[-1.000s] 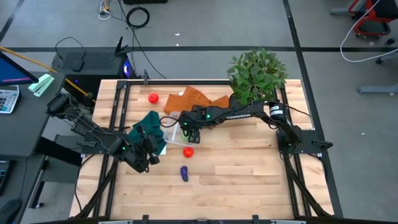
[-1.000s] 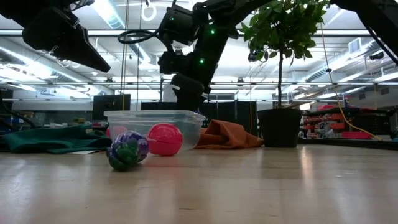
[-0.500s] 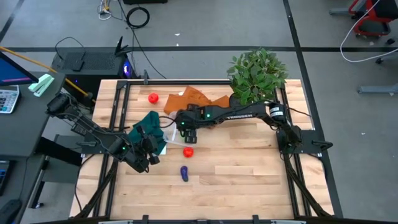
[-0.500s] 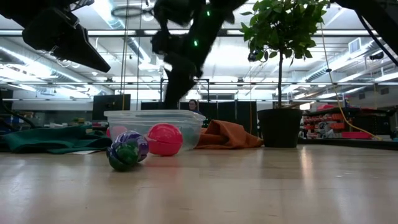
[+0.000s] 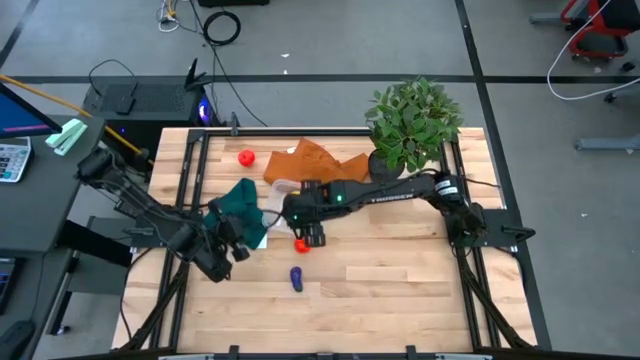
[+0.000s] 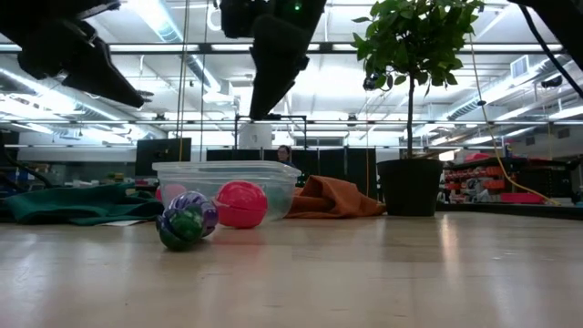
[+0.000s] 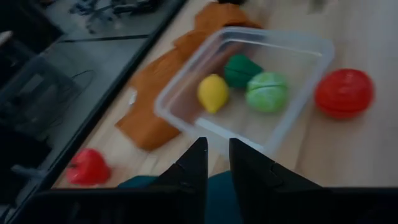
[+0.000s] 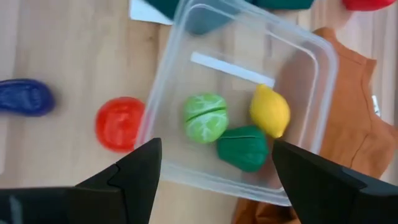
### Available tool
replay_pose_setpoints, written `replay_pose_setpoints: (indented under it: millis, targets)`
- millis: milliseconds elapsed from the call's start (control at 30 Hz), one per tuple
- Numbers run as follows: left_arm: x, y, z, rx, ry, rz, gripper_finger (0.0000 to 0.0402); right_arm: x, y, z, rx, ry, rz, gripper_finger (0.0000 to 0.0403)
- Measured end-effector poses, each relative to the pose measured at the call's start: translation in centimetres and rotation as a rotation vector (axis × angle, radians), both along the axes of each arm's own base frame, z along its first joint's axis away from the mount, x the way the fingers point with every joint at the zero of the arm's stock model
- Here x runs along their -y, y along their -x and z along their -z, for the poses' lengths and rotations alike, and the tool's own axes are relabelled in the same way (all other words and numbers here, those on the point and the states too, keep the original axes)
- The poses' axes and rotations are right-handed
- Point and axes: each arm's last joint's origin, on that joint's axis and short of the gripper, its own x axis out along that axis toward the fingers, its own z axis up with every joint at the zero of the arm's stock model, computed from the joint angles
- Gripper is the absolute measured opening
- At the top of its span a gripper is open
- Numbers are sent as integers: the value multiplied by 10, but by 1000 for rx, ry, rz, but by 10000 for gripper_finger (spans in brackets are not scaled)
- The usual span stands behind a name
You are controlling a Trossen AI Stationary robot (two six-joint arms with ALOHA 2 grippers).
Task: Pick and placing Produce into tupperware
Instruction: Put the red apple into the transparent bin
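The tupperware (image 8: 249, 93) (image 5: 279, 208) is a clear box standing on the wood. In it lie a yellow-green piece (image 8: 205, 117), a yellow one (image 8: 270, 110) and a dark green one (image 8: 244, 148). A red piece (image 8: 119, 123) (image 5: 300, 244) lies on the table against its near wall. The purple piece (image 5: 296, 278) lies nearer still, and a second red piece (image 5: 246, 157) sits by the far edge. My right gripper (image 8: 217, 180) (image 5: 314, 237) hangs open above the box's near wall, beside the red piece. My left gripper (image 7: 216, 163) (image 5: 238, 245) is shut and empty over the dark green cloth.
A dark green cloth (image 5: 240, 203) lies left of the box and an orange cloth (image 5: 312, 160) behind it. A potted plant (image 5: 412, 118) stands at the far right corner. Bare wood spreads over the near half and the right side of the table.
My right gripper has moved from above the box toward the near edge and now hangs by the red piece in front of it. My left arm has drawn back a little toward the left near corner. The produce and the box have stayed put.
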Motion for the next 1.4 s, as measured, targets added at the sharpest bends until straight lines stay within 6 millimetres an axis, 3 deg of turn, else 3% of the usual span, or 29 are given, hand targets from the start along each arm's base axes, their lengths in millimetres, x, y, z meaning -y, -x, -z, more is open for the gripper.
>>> replay_pose_setpoints:
  millis: [433,867,1033,1400]
  targets:
    - [-11,25,-10,114,2,-86,68,-48,7,4,-2,34,-36,267]
    - [-29,19,-10,117,2,-223,66,-54,-11,-7,217,90,-69,267]
    - [-39,15,-10,119,-3,-297,68,-50,-13,-10,266,225,17,267]
    - [-62,9,-10,97,-36,-437,56,-50,-20,36,339,296,32,267]
